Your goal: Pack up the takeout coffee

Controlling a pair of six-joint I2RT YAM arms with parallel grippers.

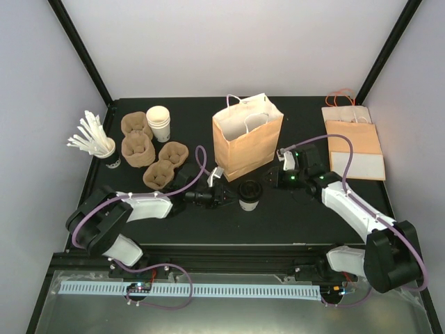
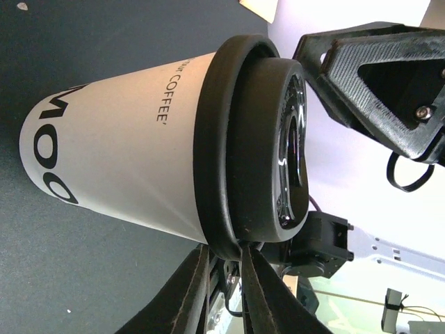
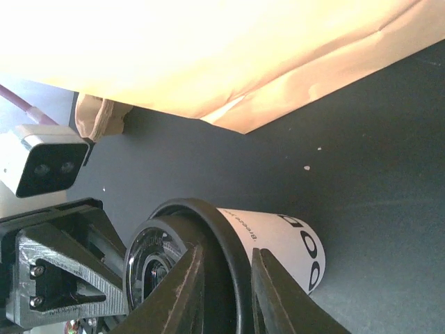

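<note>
Just in front of the brown paper bag (image 1: 247, 142), the takeout coffee (image 1: 249, 195) is standing upright on the table (image 1: 292, 217), with an arm reaching in from either side. The left gripper (image 1: 232, 196) is pinching the cup's black lid (image 2: 257, 139) at its rim. In the left wrist view its two fingers (image 2: 201, 299) are sitting close together with the rim's edge caught between them. The right gripper (image 1: 267, 182) is at the lid from the opposite side but has not closed on it yet: the right wrist view shows one finger lying over the lid's top, the other outside the rim, and a gap still showing between them. So only the left is gripping the lid, and neither is holding the paper wall.

The cup is looking light and thin-walled. Its white paper body will likely dent under a hard squeeze, and the smooth printed surface may slide. The lid is the stiffer part, but it is only pressed on, so lifting by the rim alone is risking a popped lid and a spill. Whether the cup is holding liquid cannot be told. A safer hold would be around the wall just beneath the lid, where the rolled lip is stiffening the paper. The bag is standing much taller than the cup, with its mouth open at the top.
</note>
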